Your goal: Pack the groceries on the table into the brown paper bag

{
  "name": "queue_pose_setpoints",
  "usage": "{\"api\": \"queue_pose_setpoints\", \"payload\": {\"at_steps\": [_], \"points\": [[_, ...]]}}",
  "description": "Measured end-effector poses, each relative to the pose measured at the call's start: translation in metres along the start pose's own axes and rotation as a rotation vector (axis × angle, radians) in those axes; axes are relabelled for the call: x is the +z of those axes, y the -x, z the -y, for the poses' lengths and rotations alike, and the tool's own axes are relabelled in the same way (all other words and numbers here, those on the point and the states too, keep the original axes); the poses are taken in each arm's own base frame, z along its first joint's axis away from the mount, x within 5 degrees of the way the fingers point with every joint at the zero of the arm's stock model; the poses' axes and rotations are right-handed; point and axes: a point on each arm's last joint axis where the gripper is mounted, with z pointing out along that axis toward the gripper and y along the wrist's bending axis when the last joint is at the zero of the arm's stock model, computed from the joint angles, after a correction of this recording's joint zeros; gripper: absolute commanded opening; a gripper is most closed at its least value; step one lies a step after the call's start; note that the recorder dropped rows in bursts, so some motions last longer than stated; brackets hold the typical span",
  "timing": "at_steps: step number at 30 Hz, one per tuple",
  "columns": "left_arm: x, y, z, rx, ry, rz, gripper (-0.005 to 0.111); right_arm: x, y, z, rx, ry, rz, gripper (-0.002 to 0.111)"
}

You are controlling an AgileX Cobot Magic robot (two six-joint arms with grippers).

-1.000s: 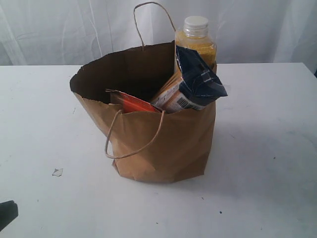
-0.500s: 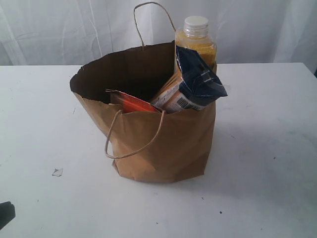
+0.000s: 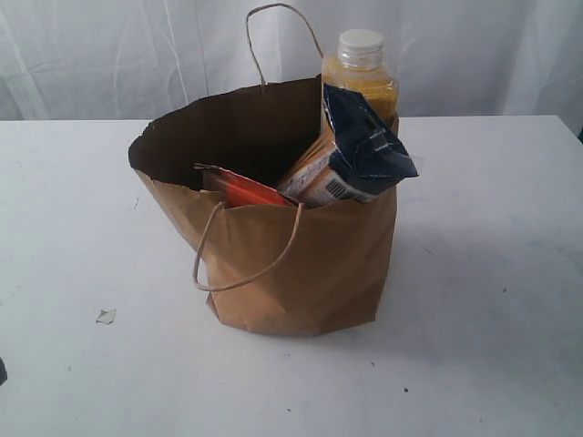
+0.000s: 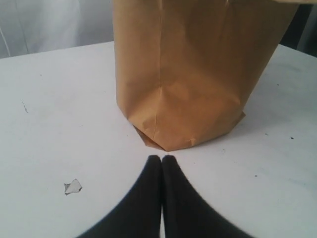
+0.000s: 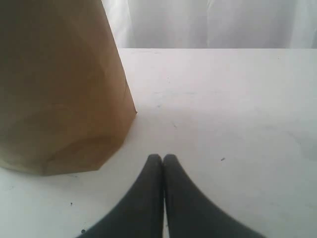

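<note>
The large crinkled brown kraft paper bag [image 3: 301, 264] stands upright near the middle of the white speckled tabletop [image 3: 492, 300], mouth open upward, leaning slightly to the left. One twisted loop handle rises at the back and the other droops down the front wall.

Inside, on the right, the yellow-grain bottle with a white cap [image 3: 360, 77] stands vertical, its neck clear of the rim. The long navy-and-cream packet [image 3: 360, 150] leans against it, its long axis tilted and its navy end up and to the right over the rim. The brown pouch with an orange label [image 3: 250, 189] pokes out at the front rim, slanted.

A small torn scrap [image 3: 106, 316] lies on the tabletop, left of the bag and apart from it.

The left tool [image 4: 162, 157] is clenched and empty, pointing at the bag's base from just in front. The right tool [image 5: 162, 156] is also clenched and empty, beside the bag's lower corner.

A dark shape [image 3: 2, 370] at the exterior view's lower left edge was larger a second ago and is now a sliver. The bag and its contents have not shifted.
</note>
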Motion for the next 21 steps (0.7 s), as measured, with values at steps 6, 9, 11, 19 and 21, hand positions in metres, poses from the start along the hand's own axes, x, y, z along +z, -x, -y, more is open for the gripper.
{"api": "queue_pose_setpoints", "payload": {"at_steps": [6,9,11,19,21], "points": [[-0.002,0.001,-0.002,-0.003,0.029,0.031,0.000,0.000,0.000,0.000,0.000,0.000,0.000,0.000],[-0.002,0.002,-0.004,-0.009,0.065,0.034,0.000,0.000,0.000,0.000,0.000,0.000,0.000,0.000],[-0.002,0.002,-0.006,-0.015,0.106,0.037,0.000,0.000,0.000,0.000,0.000,0.000,0.000,0.000],[-0.004,0.002,-0.015,-0.038,0.260,0.049,0.000,0.000,0.000,0.000,0.000,0.000,0.000,0.000],[-0.004,0.002,-0.017,-0.042,0.291,0.052,0.000,0.000,0.000,0.000,0.000,0.000,0.000,0.000]]}}
